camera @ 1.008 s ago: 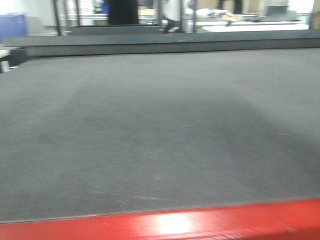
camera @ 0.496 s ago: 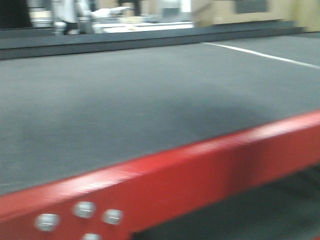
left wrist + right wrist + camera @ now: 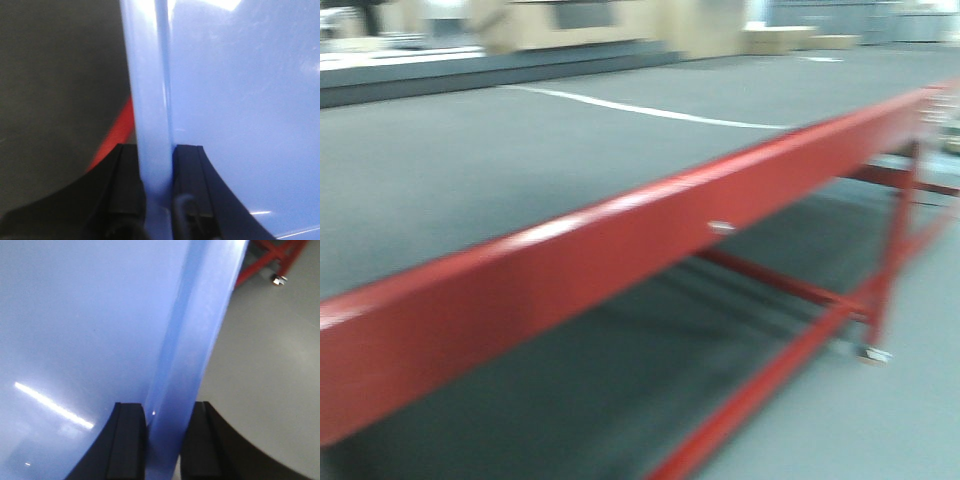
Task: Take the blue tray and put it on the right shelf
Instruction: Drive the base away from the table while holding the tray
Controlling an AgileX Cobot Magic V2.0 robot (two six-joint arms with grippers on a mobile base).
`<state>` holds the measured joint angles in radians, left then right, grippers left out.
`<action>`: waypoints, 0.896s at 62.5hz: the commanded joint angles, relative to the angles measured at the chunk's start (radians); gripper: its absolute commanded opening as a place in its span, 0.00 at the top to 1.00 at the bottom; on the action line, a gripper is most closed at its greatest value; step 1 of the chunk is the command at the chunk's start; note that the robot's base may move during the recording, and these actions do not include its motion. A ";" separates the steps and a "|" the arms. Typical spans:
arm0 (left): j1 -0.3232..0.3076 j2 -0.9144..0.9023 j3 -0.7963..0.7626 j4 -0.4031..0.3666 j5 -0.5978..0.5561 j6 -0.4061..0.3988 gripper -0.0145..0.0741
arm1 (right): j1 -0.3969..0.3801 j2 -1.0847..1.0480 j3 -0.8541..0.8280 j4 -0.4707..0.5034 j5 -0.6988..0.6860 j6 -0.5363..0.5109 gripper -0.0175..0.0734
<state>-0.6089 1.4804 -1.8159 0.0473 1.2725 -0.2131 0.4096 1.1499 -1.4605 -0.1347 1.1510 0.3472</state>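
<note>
The blue tray [image 3: 240, 100] fills most of the left wrist view, pale and glossy, its flared rim running up the middle. My left gripper [image 3: 156, 165] is shut on that rim, one black finger on each side. In the right wrist view the blue tray [image 3: 75, 330] fills the left side, and my right gripper [image 3: 167, 415] is shut on its opposite rim. Neither the tray nor the grippers appear in the front view. The right shelf is out of view.
The red-framed table [image 3: 620, 230] with its dark mat [image 3: 450, 170] slants across the front view, blurred, with red legs and braces [image 3: 885, 270] at right over grey floor [image 3: 880, 430]. A red frame leg [image 3: 265, 255] shows beyond the tray.
The front view has swung right: the table filled the frame before, and its red front rail now runs diagonally with the right end, legs and floor showing.
</note>
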 commanded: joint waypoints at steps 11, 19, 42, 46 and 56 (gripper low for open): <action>-0.022 -0.026 -0.021 -0.053 0.063 0.031 0.89 | 0.010 -0.021 -0.029 0.032 -0.119 -0.026 0.74; -0.022 -0.026 -0.021 -0.053 0.063 0.031 0.89 | 0.010 -0.021 -0.029 0.032 -0.119 -0.026 0.74; -0.022 -0.026 -0.021 -0.053 0.063 0.031 0.89 | 0.010 -0.021 -0.029 0.032 -0.119 -0.026 0.74; -0.022 -0.026 -0.021 -0.053 0.063 0.031 0.89 | 0.010 -0.021 -0.029 0.032 -0.119 -0.026 0.74; -0.022 -0.026 -0.021 -0.053 0.063 0.031 0.89 | 0.010 -0.021 -0.029 0.032 -0.119 -0.026 0.74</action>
<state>-0.6089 1.4804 -1.8153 0.0450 1.2725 -0.2131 0.4096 1.1499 -1.4605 -0.1347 1.1517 0.3472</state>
